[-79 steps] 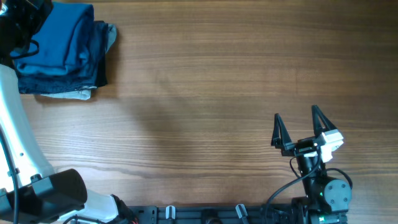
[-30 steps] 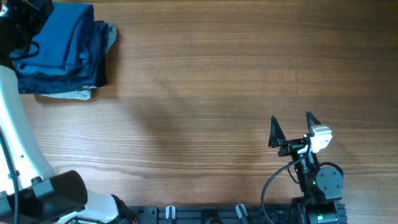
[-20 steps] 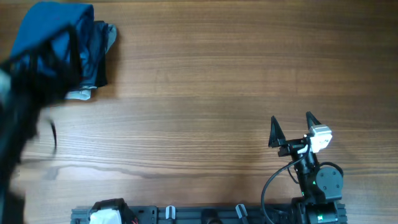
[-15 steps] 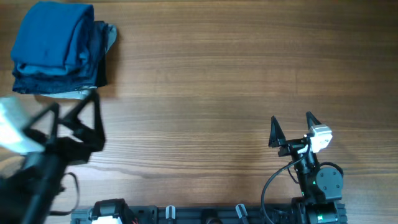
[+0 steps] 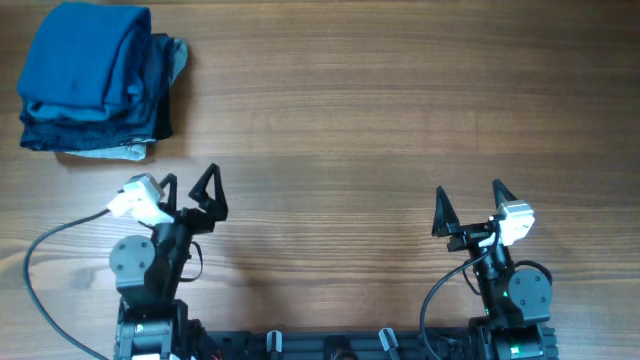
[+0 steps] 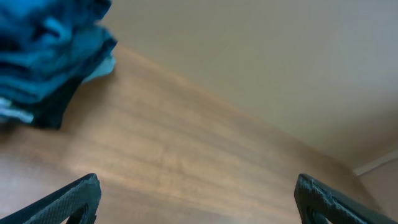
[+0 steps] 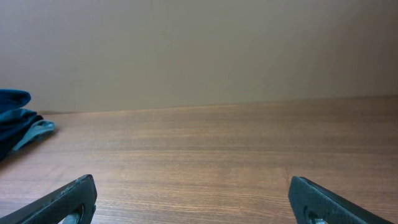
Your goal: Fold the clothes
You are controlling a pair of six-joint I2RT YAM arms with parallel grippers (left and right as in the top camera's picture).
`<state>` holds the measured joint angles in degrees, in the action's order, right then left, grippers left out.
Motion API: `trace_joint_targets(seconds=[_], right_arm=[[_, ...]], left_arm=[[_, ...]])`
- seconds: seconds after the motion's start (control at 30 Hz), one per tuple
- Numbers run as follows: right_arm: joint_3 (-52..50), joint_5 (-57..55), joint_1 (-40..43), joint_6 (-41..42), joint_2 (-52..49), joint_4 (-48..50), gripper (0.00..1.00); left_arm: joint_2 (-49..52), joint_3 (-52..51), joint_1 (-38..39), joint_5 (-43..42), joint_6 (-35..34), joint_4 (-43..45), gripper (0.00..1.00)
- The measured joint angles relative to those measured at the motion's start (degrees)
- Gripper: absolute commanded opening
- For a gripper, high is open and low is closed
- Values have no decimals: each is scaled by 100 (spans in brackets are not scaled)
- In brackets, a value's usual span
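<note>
Clothes [image 5: 80, 50], here a single medium-blue polo shirt, lie in the upper left of the overhead frame, folded into a compact bundle. The bundle sits on top of a stack of darker folded pieces [image 5: 160, 100], with a pale grey piece [image 5: 125, 152] peeking out at the stack's lower edge. The left wrist view shows the same bundle [image 6: 43, 37] at its upper left, and the right wrist view catches a sliver of it [image 7: 12, 99] at its far left edge. In all three views the layers look soft and a little rumpled, but they are gathered, not spread.

The left fingers [image 5: 209, 188] are at the lower left of the overhead frame and the right fingers [image 5: 441, 210] at the lower right, each close to its own base. Both pairs are spread wide apart, hold nothing, and are well away from the stack. The wooden table [image 5: 350, 120] between them carries no loose garment that these views show.

Judging from this, the folding itself looks done and the shirt is already placed on its pile. As far as the pictures show, little or nothing is left. At most the slightly uneven top layer could be squared up, and whether that is wanted cannot be told.
</note>
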<state>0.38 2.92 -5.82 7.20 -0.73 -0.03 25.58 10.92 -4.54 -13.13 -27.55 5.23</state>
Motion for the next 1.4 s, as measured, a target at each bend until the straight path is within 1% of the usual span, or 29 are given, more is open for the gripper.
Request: trace_joint_targets(seconds=[0.3,0.5,0.6,0.77,0.83,0.9,0.93,1.07,1.1,1.17,1.27,1.4], right_arm=[[0,0,0,0,0,0,100],[0,0,0,0,0,0,100],[0,0,0,0,0,0,100],[0,0,0,0,0,0,100],[0,0,0,0,-2,4,100],[0,0,0,0,0,0,100],[0,0,0,0,0,0,100],[0,0,0,0,0,0,100],[0,0,0,0,0,0,100],[0,0,0,0,0,0,100],[0,-2,0,0,0,0,100],[0,0,0,0,0,0,100]], left_arm=[[-4,-610,0,350,0,39,100],[-22,-669,0,520,0,37,100],[-361,-837,0,535,0,50,100],[-837,-1025,0,643,2,-444,100],[-1211,-1034,0,826,2,-881,100],[-1646,-1034,33,944,299,-914,100],[-1878,-1034,105,981,616,-914,100],[-2452,-1034,382,1029,2059,-916,100],[-2481,-1034,461,1029,2527,-916,100],[-2479,-1034,535,1029,3248,-918,100],[-2479,-1034,542,1029,3735,-918,100],[-2479,-1034,542,1029,3915,-918,100]])
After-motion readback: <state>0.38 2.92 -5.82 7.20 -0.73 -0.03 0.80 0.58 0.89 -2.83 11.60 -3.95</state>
